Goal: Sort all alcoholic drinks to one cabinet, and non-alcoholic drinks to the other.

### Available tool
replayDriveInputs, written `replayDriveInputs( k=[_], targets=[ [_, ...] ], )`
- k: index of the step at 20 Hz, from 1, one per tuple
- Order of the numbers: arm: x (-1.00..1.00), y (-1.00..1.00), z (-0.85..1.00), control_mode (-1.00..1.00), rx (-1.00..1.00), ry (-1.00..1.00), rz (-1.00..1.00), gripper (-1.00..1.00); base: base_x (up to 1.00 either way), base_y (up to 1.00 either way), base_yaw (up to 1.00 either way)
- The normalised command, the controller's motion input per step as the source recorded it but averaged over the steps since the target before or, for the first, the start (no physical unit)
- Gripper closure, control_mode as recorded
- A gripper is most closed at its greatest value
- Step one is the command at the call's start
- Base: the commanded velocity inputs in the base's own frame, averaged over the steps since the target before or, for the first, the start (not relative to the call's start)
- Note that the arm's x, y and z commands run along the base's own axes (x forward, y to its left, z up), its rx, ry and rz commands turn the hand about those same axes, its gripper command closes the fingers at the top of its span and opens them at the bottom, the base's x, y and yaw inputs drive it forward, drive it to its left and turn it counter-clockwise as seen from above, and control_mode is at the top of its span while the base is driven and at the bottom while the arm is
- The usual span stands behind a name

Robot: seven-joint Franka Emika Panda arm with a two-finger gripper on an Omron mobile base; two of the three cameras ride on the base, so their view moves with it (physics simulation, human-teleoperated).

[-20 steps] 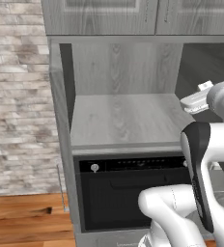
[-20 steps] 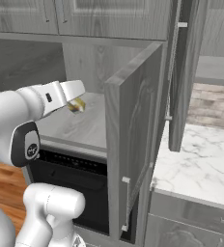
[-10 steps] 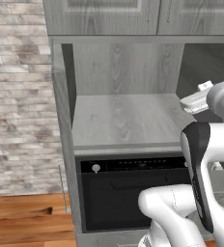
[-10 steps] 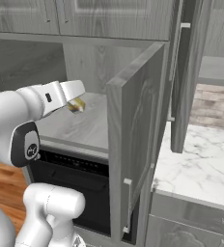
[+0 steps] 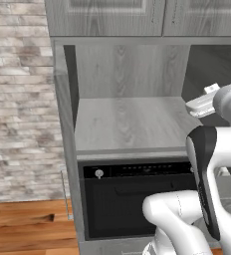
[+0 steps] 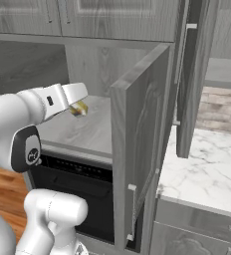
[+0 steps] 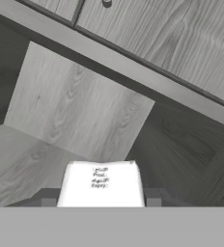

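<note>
My gripper (image 6: 76,101) is shut on a small cream-yellow carton (image 6: 79,108), which is held out in front of the narrow cabinet niche. In the hand view the carton's pale top (image 7: 102,183) with small print sits between the two fingertips (image 7: 49,197), facing the niche's back wall (image 7: 80,111). In the left base view the white hand (image 5: 202,103) shows at the niche's right edge, in front of the bare shelf (image 5: 127,124); the carton's white top shows just above the hand. The bottles, the green and white carton and the wide cabinet are out of view.
A black built-in oven (image 5: 132,199) sits under the niche. The niche's door (image 6: 137,149) stands open to the right, edge toward me, with a marble counter (image 6: 207,174) beyond it. Closed cabinet doors (image 5: 107,15) hang above; a brick wall (image 5: 18,114) is left.
</note>
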Motion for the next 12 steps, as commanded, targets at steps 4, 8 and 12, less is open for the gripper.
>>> replayDriveInputs(
  k=[4, 8, 12],
  targets=[
    [0.0, 0.0, 0.0, 1.0, 0.0, 0.0, 0.0, 1.0, 0.0, 0.0, 0.0],
    [0.0, 0.0, 0.0, 1.0, 0.0, 0.0, 0.0, 1.0, 0.02, 0.06, 0.0],
    [0.06, 0.1, -0.21, -1.0, 0.0, 0.04, 0.0, 1.0, 0.0, 0.0, 0.0]
  ],
)
